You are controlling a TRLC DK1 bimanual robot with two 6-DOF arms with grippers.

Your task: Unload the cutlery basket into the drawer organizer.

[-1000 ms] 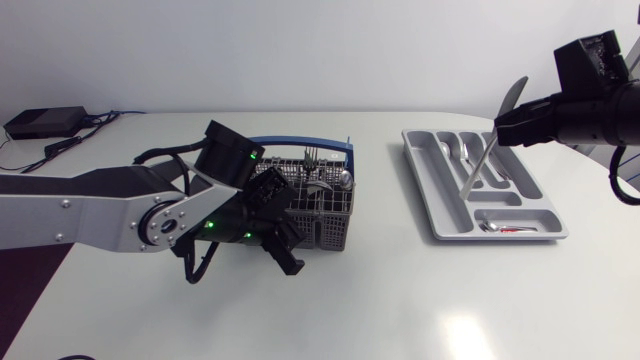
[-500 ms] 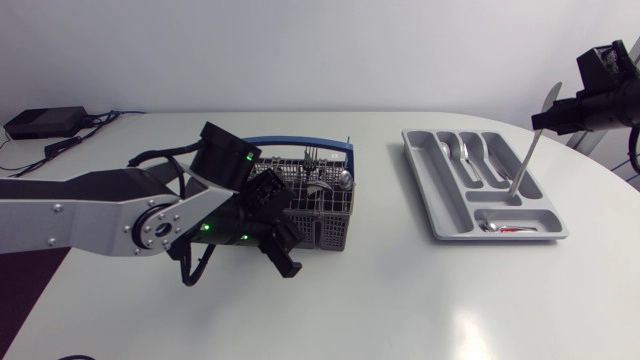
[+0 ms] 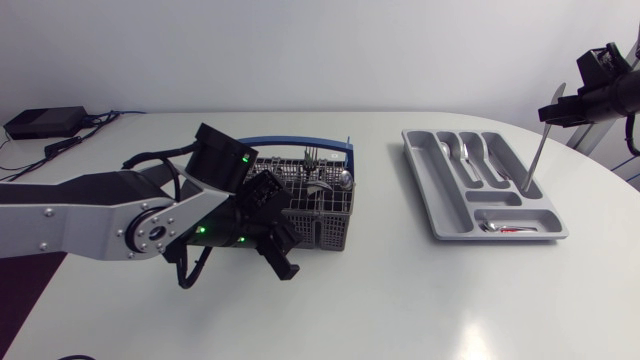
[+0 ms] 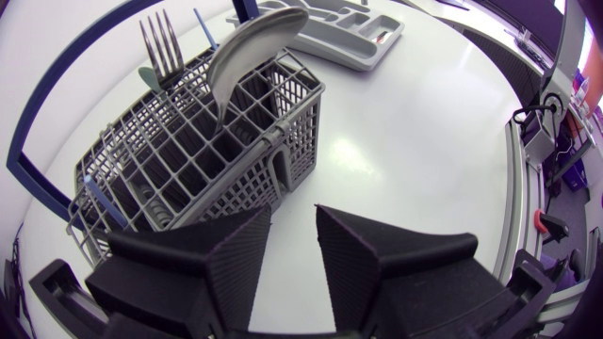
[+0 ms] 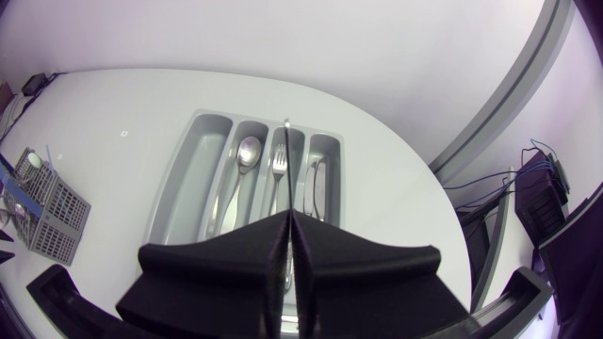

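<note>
Gripped a slim silver knife [image 3: 537, 160] in the right end effector [image 3: 557, 108], fingers clamped flat on one end, the rest hanging near-upright with its lower end down at the pale grey organizer [image 3: 432, 190]. Noted silver cutlery [image 3: 462, 155] lying in the long slots and a red-handled piece [image 3: 512, 230] in the short cross slot. Found the left end effector [image 4: 294, 231] parted and holding nothing, just beside the dark mesh basket [image 3: 325, 225] with its blue handle, a fork [image 4: 162, 42] and a spoon [image 4: 247, 47] standing inside, mid-tabletop [image 3: 420, 290].
</note>
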